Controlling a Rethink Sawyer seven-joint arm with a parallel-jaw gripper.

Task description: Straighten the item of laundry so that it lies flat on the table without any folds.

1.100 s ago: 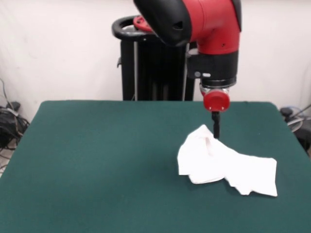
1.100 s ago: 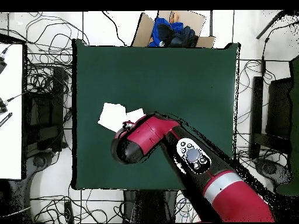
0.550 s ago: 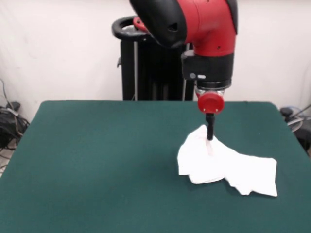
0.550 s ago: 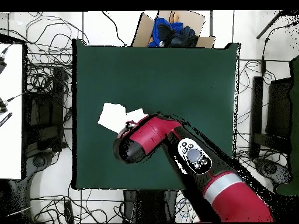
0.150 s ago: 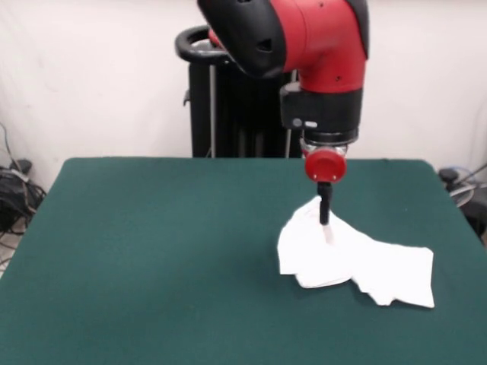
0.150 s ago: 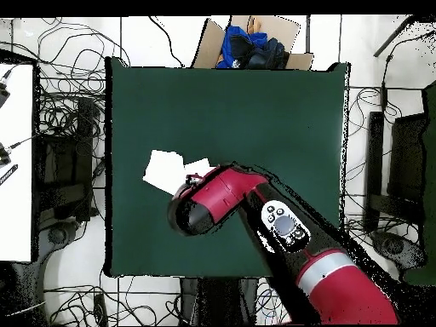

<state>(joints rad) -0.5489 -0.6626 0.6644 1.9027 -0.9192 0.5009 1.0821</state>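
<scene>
Now the arm has shifted a little toward the left of the front view compared with a second ago, and the tool [image 5: 325,219] has come with it: where it stood just behind the raised peak of the item of laundry, its dark tip now sits right at that peak, seemingly touching the cloth. Whether the tool is open or closed I cannot tell, since only a narrow black stem shows below the red disc of the wrist; nor is it clear whether it has hold of any fabric.

Meanwhile the item of laundry [image 5: 346,258] looks unchanged in outline. It lies crumpled on the right half of the dark green worktop [image 5: 152,251] in the front view, with a bunched, lifted hump on its left under the tool and a flatter flap running out to the right and toward the camera. Only plain white shows; no print is visible.

From overhead, the white cloth [image 6: 166,169] sits left of the worktop's [image 6: 255,111] centre, partly covered by the red arm, which hides the tool there. A cardboard box [image 6: 247,43] with blue cloth stands beyond the worktop's top edge
</scene>
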